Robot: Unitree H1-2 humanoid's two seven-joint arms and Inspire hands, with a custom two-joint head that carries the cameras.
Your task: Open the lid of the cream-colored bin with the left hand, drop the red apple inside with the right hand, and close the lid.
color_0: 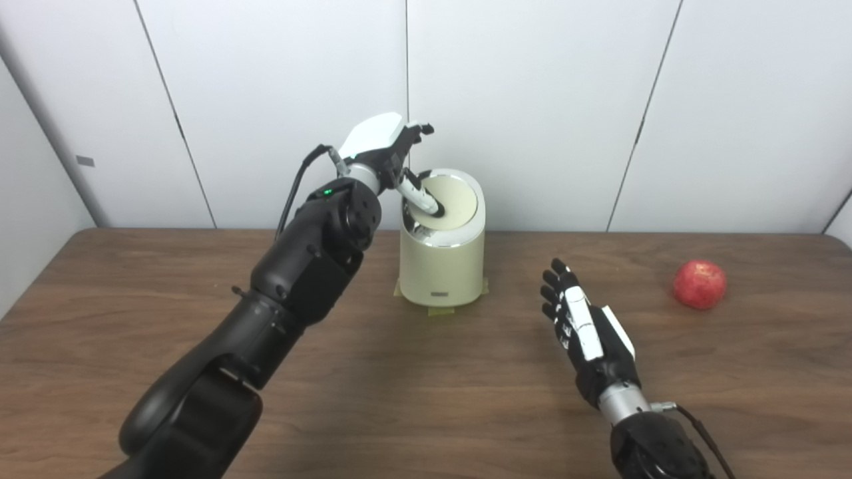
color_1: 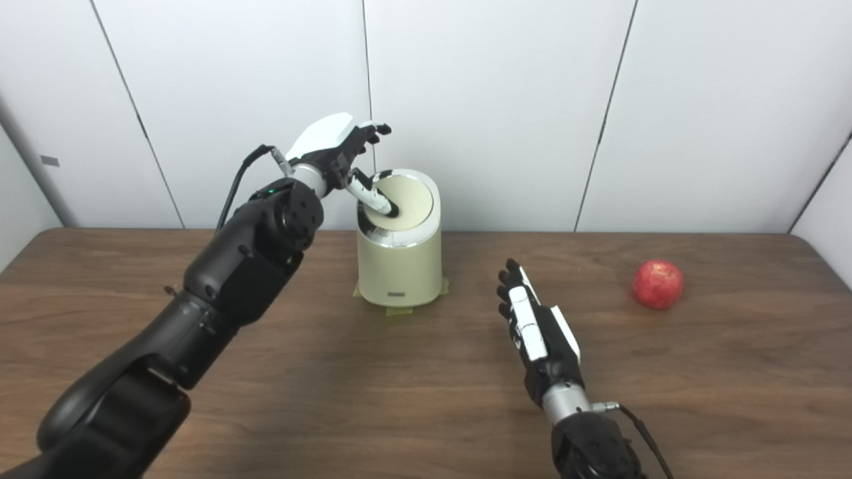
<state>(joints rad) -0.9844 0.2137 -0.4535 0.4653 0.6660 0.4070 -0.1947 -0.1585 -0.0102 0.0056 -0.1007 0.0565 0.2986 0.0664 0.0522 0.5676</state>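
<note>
The cream-colored bin (color_0: 442, 266) stands at the back middle of the table, its round lid (color_0: 452, 199) tilted toward me. My left hand (color_0: 386, 150) is raised above the bin's left rim, fingers spread, with its thumb (color_0: 419, 197) pressing down on the near-left edge of the lid. It holds nothing. The red apple (color_0: 699, 284) lies alone on the table at the right. My right hand (color_0: 582, 322) hovers low over the table between bin and apple, flat and open, fingers pointing away from me, well short of the apple.
The bin sits on a strip of tape (color_0: 439, 310) on the brown wooden table (color_0: 399, 399). White wall panels (color_0: 532, 100) stand close behind the bin. My left forearm (color_0: 293, 286) crosses the table's left half.
</note>
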